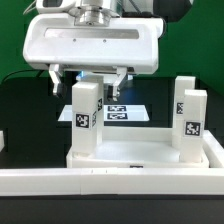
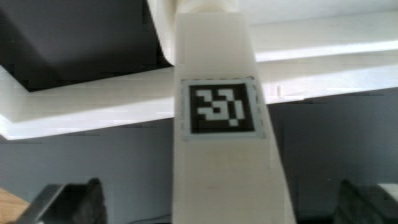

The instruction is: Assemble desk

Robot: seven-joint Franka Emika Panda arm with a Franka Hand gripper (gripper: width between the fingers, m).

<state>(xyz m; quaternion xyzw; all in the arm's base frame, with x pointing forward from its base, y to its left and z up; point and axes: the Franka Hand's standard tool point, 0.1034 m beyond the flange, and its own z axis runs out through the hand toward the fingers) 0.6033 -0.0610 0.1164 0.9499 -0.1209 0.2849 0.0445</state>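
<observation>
- You see the gripper hanging just above the top of a white leg that stands upright at the exterior view's left.
- Its two dark fingers stand spread to either side of the leg's top, wider than the leg itself; they touch nothing that you can make out, so read the claw as wide and holding nothing.
- In the wrist view the same leg runs down the middle of the picture, a black-and-white tag on its face, and the dark fingertips show at both sides with a gap between each and the leg.
- The leg stands on the desk panel, the flat white piece with a raised rim, near its corner at the exterior view's left. Whether it is seated in a socket you cannot tell.
- A second leg stands upright on the panel at the exterior view's right, well apart from the gripper, with tags on its face.
- The marker board lies flat on the dark table behind the panel, between the two legs as you look.
- A long low white rail runs across the front, just beside the panel's near edge.
</observation>
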